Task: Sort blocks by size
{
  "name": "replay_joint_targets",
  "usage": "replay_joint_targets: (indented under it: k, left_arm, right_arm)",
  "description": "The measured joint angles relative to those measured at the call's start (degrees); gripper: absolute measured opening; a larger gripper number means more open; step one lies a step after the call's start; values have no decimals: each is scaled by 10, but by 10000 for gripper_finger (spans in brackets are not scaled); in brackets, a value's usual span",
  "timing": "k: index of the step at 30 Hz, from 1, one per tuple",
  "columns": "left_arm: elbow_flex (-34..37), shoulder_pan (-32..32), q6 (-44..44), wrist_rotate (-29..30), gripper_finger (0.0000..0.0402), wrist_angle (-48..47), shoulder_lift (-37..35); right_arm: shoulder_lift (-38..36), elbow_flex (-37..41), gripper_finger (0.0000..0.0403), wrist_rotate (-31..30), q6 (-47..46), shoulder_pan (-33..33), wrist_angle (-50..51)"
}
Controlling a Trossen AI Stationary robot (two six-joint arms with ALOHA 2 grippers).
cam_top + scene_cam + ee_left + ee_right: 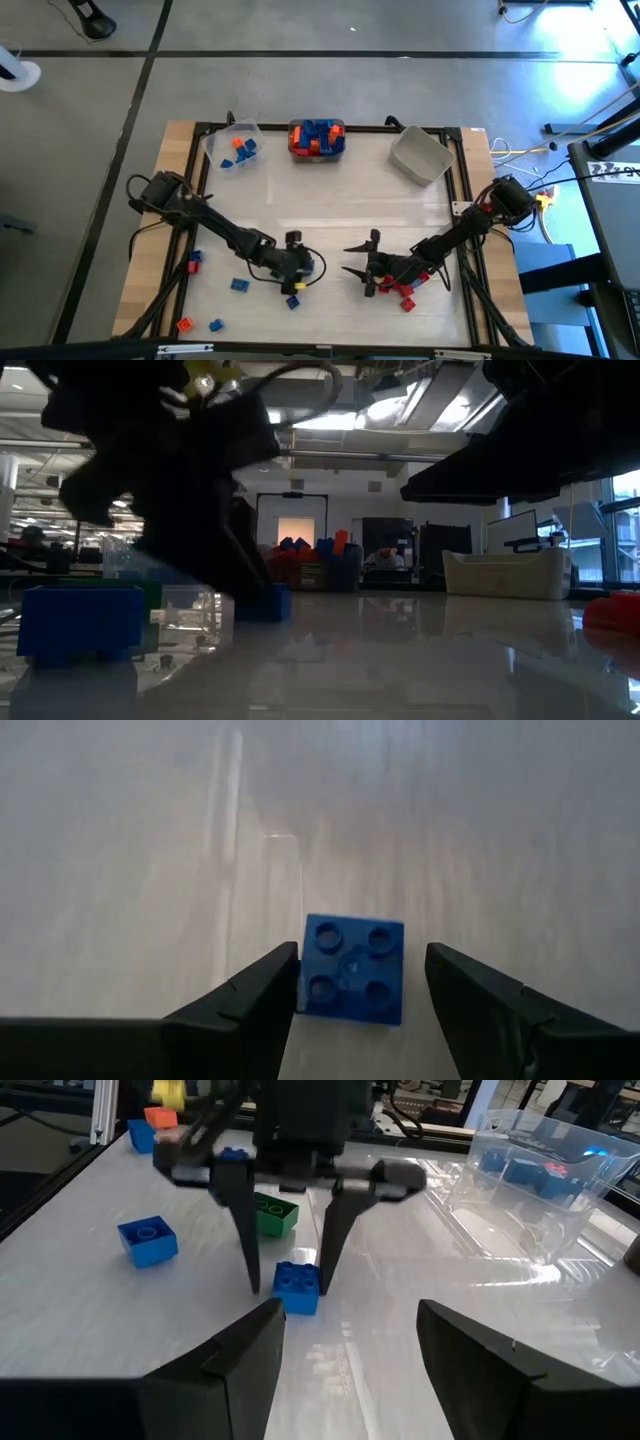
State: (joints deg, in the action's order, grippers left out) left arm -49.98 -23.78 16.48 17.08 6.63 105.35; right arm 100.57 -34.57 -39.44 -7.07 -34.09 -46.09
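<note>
A small blue four-stud brick [352,968] lies flat on the table, studs up; it also shows in the right wrist view [297,1288]. My left gripper [360,990] is open and points down over it, one finger on each side [288,1275]. One finger [270,985] stands right at the brick's side; the other [455,985] is clearly apart. My right gripper [357,259] is open and empty, well above the table, facing the left gripper. Red bricks [401,291] lie under the right arm. My left gripper comes at the blue brick from above, pointing down, and the brick lies flat on the table. One finger stands against the brick's side [308,970]. I cannot tell whether it touches. The other finger is apart from it.
At the far edge stand a clear bin [235,148] with a few bricks, a clear bin [317,138] full of blue and orange bricks, and a grey bin [420,155]. Loose bricks lie at the near left: blue [240,285], orange [184,325]. A green brick [272,1215] lies behind the left gripper.
</note>
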Motion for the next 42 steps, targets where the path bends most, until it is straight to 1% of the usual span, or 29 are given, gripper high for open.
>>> replay_joint_targets:
  k: [5,13,17,20,21,26,29,32,35,38,42]
  left_arm:
    - [-1,2,-1,-4,202,20,21]
    - [-3,3,-17,-4,126,29,16]
    - [-3,3,-14,-4,124,22,8]
    - [-3,3,-7,6,130,3,-21]
    - [-3,4,-7,18,133,-7,-34]
    - [-4,14,-1,119,134,-100,-121]
    - [-4,35,15,181,132,-161,-177]
    - [-4,66,29,226,135,-228,-228]
    - [-4,105,50,263,136,-289,-266]
    - [-4,146,59,293,137,-328,-287]
    - [-4,205,53,301,138,-358,-291]
  right_arm:
    - [0,0,230,0,0,0,0]
    - [0,0,230,0,0,0,1]
    - [0,0,230,0,0,0,1]
    - [0,0,230,0,0,0,1]
    - [0,0,230,0,0,0,1]
    - [0,0,230,0,0,0,2]
    - [0,0,230,0,0,0,3]
    - [0,0,230,0,0,0,4]
    - [0,0,230,0,0,0,4]
    - [0,0,230,0,0,0,5]
    - [0,0,230,0,-1,0,8]
